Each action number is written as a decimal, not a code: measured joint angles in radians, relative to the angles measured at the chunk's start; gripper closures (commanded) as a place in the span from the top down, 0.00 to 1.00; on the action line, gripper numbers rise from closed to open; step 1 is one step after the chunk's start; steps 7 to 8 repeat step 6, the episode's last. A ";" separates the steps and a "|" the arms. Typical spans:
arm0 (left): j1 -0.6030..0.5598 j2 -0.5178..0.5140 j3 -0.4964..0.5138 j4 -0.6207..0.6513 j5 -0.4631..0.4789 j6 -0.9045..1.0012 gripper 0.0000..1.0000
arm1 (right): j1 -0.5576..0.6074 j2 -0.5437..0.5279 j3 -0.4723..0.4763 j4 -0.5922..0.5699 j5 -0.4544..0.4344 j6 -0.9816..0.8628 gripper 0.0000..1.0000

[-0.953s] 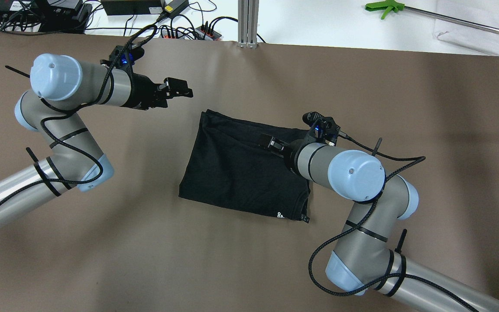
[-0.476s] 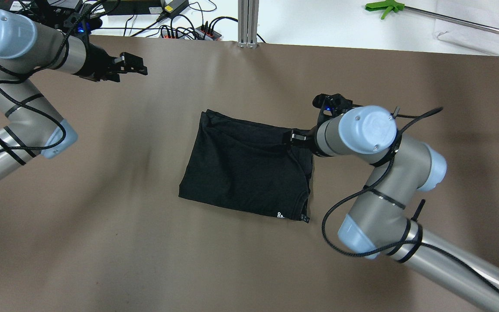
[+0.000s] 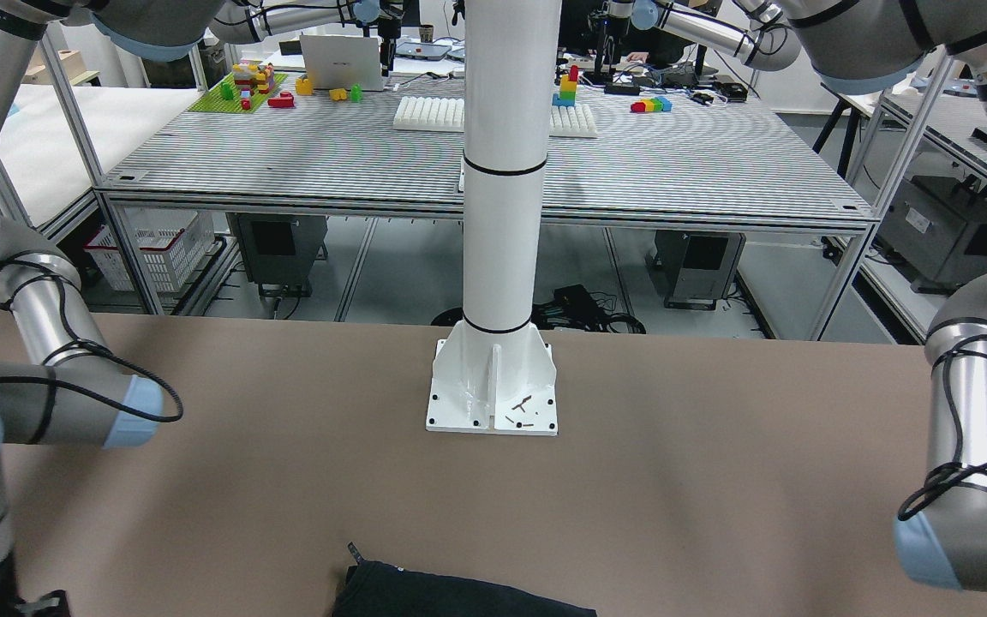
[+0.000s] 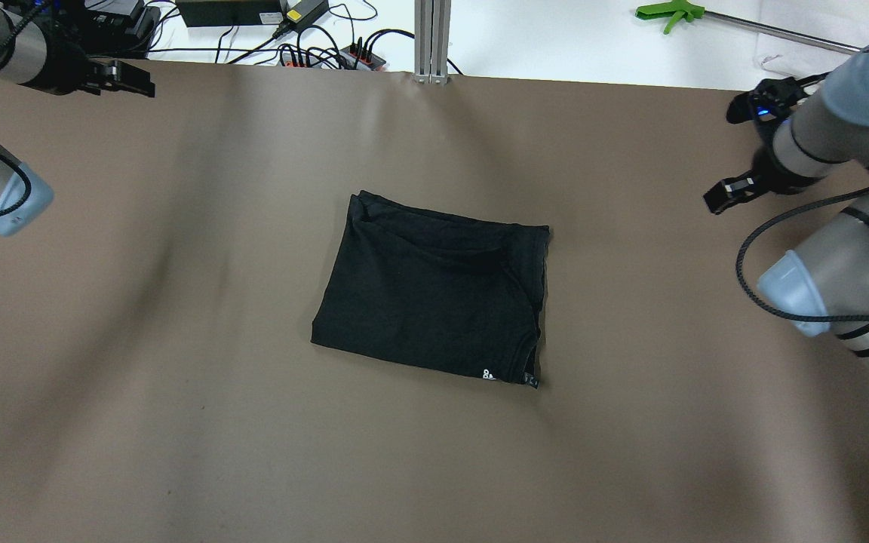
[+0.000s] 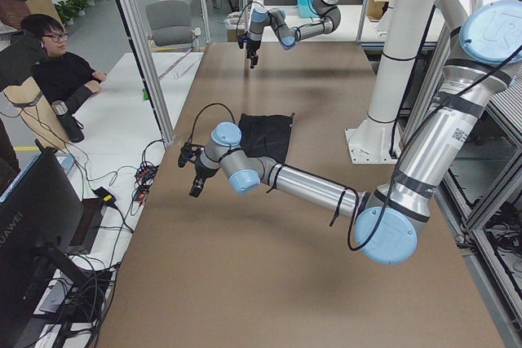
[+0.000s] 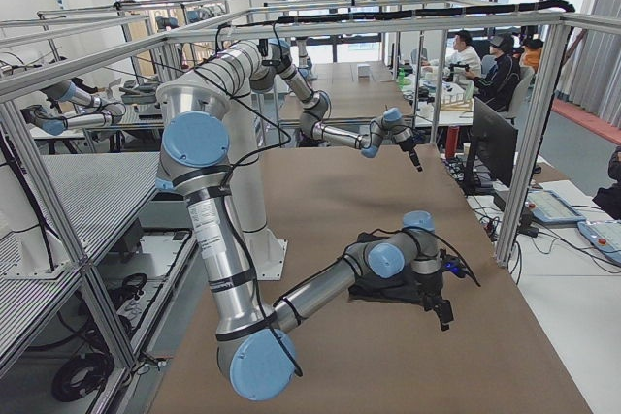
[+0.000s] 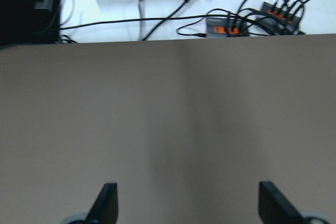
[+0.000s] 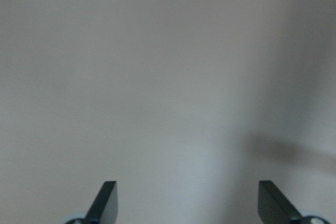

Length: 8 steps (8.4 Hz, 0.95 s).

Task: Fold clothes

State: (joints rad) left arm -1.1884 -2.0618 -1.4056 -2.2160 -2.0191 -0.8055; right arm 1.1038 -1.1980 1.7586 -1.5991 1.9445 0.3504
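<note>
Jaws wide on both sides, nothing held. My left gripper hovers over brown table, upper left corner of overhead frame, near power strip beyond table edge. My right gripper hovers over table, upper right of overhead frame. Black clothes lie folded flat at overhead frame centre, well apart from both.

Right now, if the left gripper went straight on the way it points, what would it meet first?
Most likely the brown table, near its far edge: the wrist view shows nothing between the open left gripper and it. Depth is uncertain.
</note>
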 measured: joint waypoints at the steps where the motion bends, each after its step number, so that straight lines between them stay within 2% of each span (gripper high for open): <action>1: -0.053 0.004 -0.003 0.059 0.005 0.109 0.94 | 0.053 -0.047 0.002 -0.016 -0.024 -0.117 0.94; 2: -0.119 0.007 -0.008 0.139 0.025 0.249 0.94 | 0.097 -0.104 0.007 -0.022 -0.061 -0.201 0.94; 3: -0.172 0.026 -0.022 0.217 0.092 0.411 0.94 | 0.142 -0.149 0.005 -0.024 -0.098 -0.301 0.94; 5: -0.223 0.116 -0.077 0.287 0.252 0.665 0.94 | 0.250 -0.210 0.002 -0.030 -0.137 -0.531 0.94; 6: -0.242 0.170 -0.115 0.296 0.288 0.715 0.94 | 0.308 -0.229 -0.004 -0.032 -0.141 -0.605 0.94; 8: -0.242 0.170 -0.115 0.296 0.288 0.715 0.94 | 0.308 -0.229 -0.004 -0.032 -0.141 -0.605 0.94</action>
